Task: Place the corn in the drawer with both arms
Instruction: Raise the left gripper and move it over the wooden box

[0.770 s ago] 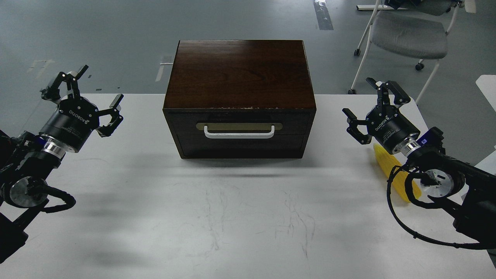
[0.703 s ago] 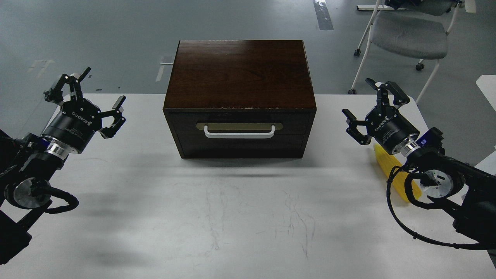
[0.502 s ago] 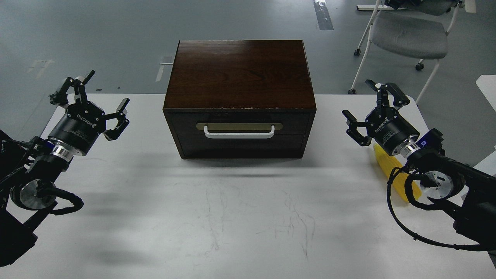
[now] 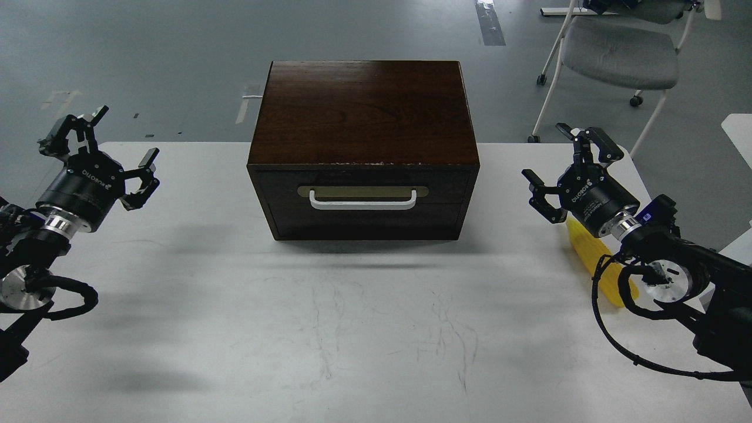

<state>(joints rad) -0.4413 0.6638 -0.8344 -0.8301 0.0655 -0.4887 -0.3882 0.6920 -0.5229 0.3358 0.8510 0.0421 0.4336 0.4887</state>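
Note:
The dark brown wooden box stands at the back middle of the white table. Its drawer is shut, with a white bar handle on a brass plate. The yellow corn lies on the table at the right, partly hidden behind my right arm's wrist. My right gripper is open and empty, hovering just above and left of the corn's far end. My left gripper is open and empty at the far left, well left of the box.
A grey wheeled chair stands on the floor behind the table at the right. A second white table's corner shows at the right edge. The table's top runs off the bottom.

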